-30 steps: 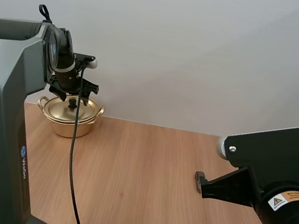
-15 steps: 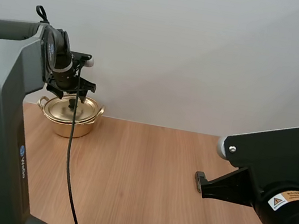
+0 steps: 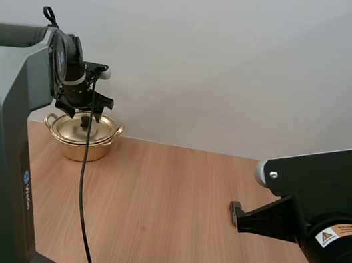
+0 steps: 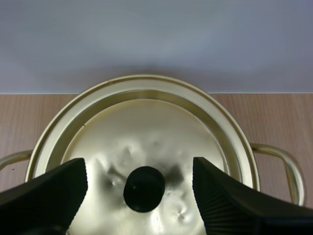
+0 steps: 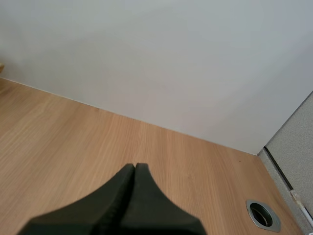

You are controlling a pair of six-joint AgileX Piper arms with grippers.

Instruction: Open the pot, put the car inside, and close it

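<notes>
A golden pot (image 3: 83, 135) with two side handles stands at the far left of the table, its golden lid (image 4: 146, 147) on it. The lid's black knob (image 4: 144, 188) sits between the fingers of my left gripper (image 4: 139, 191), which stands open right above the lid (image 3: 82, 126). In the high view my left gripper (image 3: 85, 111) hangs just over the pot. My right gripper (image 5: 135, 169) is shut on nothing, its fingers together as one dark wedge over bare wood. In the high view its tip (image 3: 235, 212) shows at the right.
The wooden table (image 3: 168, 218) runs to a white wall behind the pot. A round metal grommet (image 5: 263, 215) is set in the table near its right edge, beside a grey partition.
My left gripper has shifted slightly left. The right arm has not moved.
</notes>
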